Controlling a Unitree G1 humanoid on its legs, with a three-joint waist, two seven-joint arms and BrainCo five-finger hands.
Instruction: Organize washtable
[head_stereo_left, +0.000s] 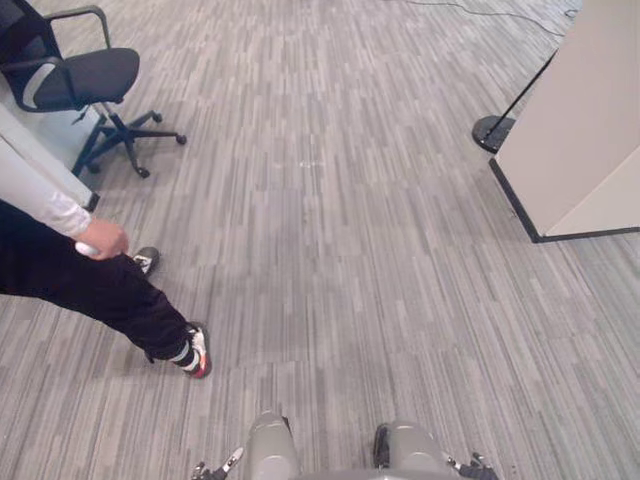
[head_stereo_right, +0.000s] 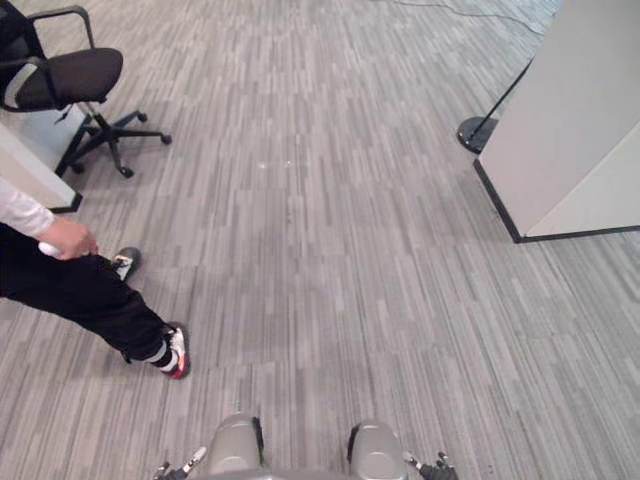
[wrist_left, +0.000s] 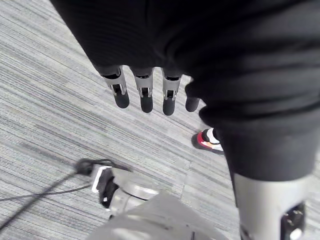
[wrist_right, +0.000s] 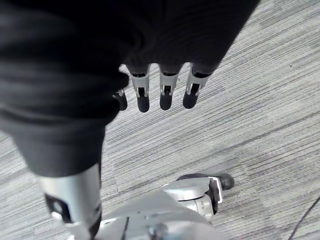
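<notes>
My left hand (wrist_left: 145, 95) hangs over grey striped carpet (head_stereo_left: 340, 250), its fingers straight and relaxed with nothing in them. My right hand (wrist_right: 165, 92) hangs the same way above the carpet, fingers straight and apart, also holding nothing. Both hands are low at my sides, well off any surface.
A person (head_stereo_left: 90, 280) in black trousers and a white sleeve steps across on the left, a small white object (head_stereo_left: 88, 248) in one hand. A black office chair (head_stereo_left: 85, 78) stands far left by a white unit (head_stereo_left: 40, 150). A tall white panel (head_stereo_left: 580, 120) and a black stand base (head_stereo_left: 492, 132) are at the right.
</notes>
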